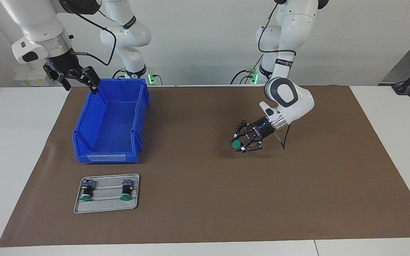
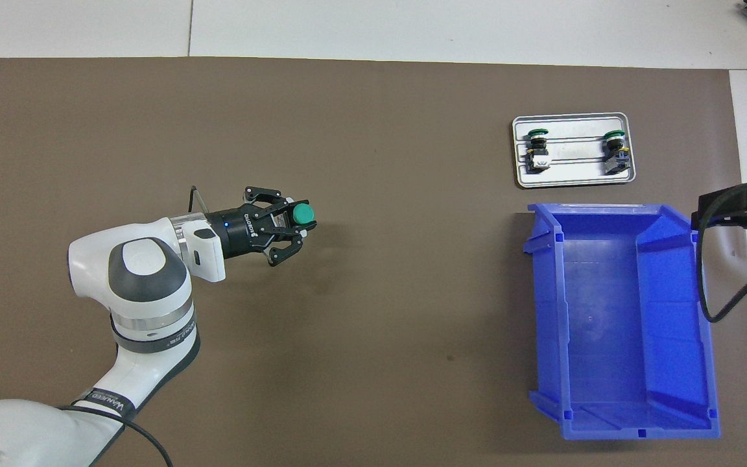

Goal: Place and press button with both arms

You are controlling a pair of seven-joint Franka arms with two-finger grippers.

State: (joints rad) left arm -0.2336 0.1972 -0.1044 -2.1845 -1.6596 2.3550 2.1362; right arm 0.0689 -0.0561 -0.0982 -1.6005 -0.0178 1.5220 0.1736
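Green is what shows first: the round mushroom cap of the button [image 1: 236, 144] sits between the fingers of my left gripper [image 1: 242, 144], which is closed on it and holds it in the air over the bare brown mat [image 1: 205, 199], toward my left arm's end of the table. The cap is smooth, flat-topped and a deep sea green; the stubby body under it is mostly hidden inside my fingers, so I cannot make out its colours here. My left wrist is bent low and tilted, so the gripper lies nearly level with the cap pointing away from the wrist.

Two more buttons of the same kind lie on their sides on a small grey metal tray [image 1: 107, 209] toward my right arm's end of the table — one button on the tray [image 1: 86, 191] at one end, the other button on the tray [image 1: 126, 190] at the other, well apart from each other. Each has the same green cap, turned away from me, on a short black body with blue and yellow bits at the end nearer me.

A blue plastic bin [image 1: 109, 153] stands just beside the tray, nearer to me than it. My right gripper [image 1: 73, 79] hangs raised by the bin's corner that lies nearest the tray, off the bin's outer edge, and waits there — its black fingers are spread apart with nothing between them.
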